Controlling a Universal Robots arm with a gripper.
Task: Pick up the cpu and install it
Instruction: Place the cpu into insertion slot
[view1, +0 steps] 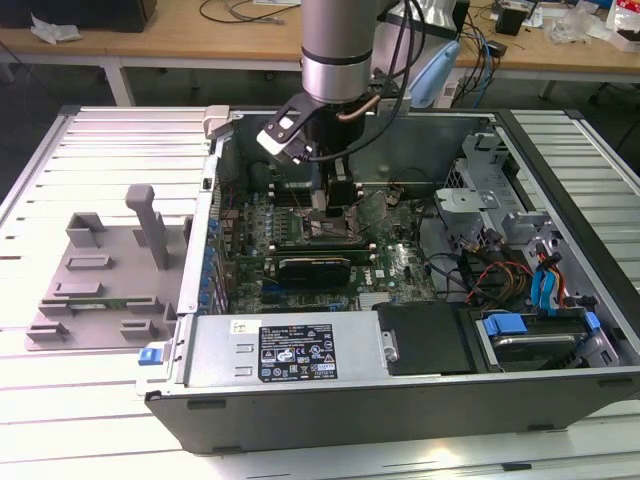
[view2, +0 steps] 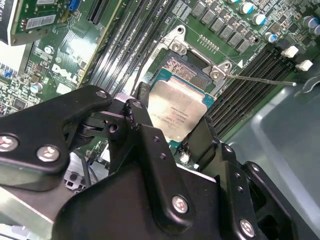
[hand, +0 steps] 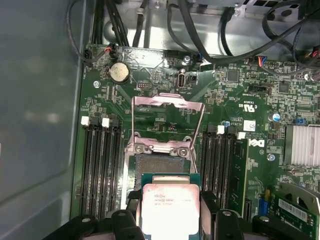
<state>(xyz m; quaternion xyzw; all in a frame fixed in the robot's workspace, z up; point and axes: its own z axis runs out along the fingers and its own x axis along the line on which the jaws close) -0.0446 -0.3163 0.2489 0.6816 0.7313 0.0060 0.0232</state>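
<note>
The cpu (hand: 170, 209), a flat square chip with a silver top and green rim, sits between my gripper's (hand: 170, 212) two black fingers (hand: 207, 204), which press on its opposite edges. It hangs just over the near edge of the open socket (hand: 159, 162), whose metal load plate (hand: 167, 117) is flipped up. In the second wrist view the cpu (view2: 177, 112) partly covers the socket (view2: 187, 67). In the exterior view my gripper (view1: 320, 205) reaches down inside the open computer case (view1: 400, 400), over the motherboard.
Rows of black memory slots (hand: 102, 170) flank the socket on both sides. A grey tray with upright posts (view1: 100, 270) lies outside the case on the exterior view's left. Cables and drive bays (view1: 530, 280) crowd the right, and the power supply (view1: 290, 350) stands in front.
</note>
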